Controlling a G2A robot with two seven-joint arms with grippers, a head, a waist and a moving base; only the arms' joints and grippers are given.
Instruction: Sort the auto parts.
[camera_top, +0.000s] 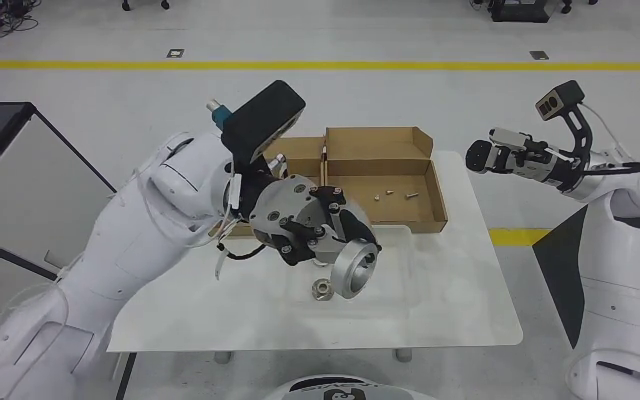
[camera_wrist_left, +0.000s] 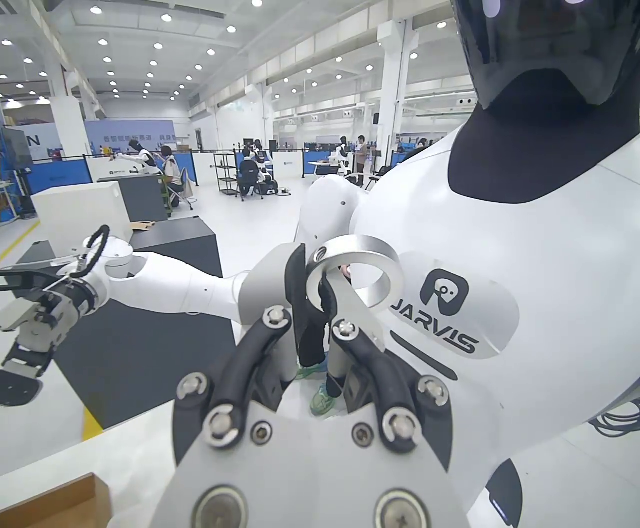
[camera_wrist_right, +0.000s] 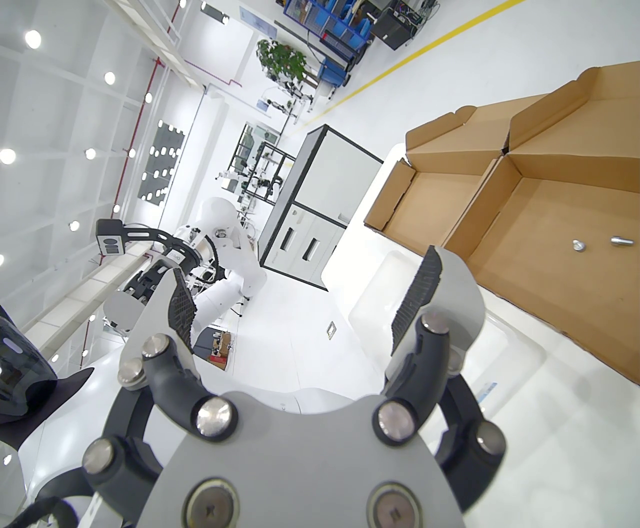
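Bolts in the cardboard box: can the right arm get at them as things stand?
Probably yes. The right gripper is open and empty, the bolts lie in an open-topped box, and nothing stands between.

Large robotics test hall.
Marked by rows of ceiling spotlights (camera_wrist_left: 158, 46), blue partitioned bays (camera_wrist_left: 60, 175), yellow floor line (camera_top: 320, 65).

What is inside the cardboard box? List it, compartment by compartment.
Small bolts lie in the box, in its compartment on the robot's right. The left arm covers much of the other compartment, so its contents cannot be fully told.
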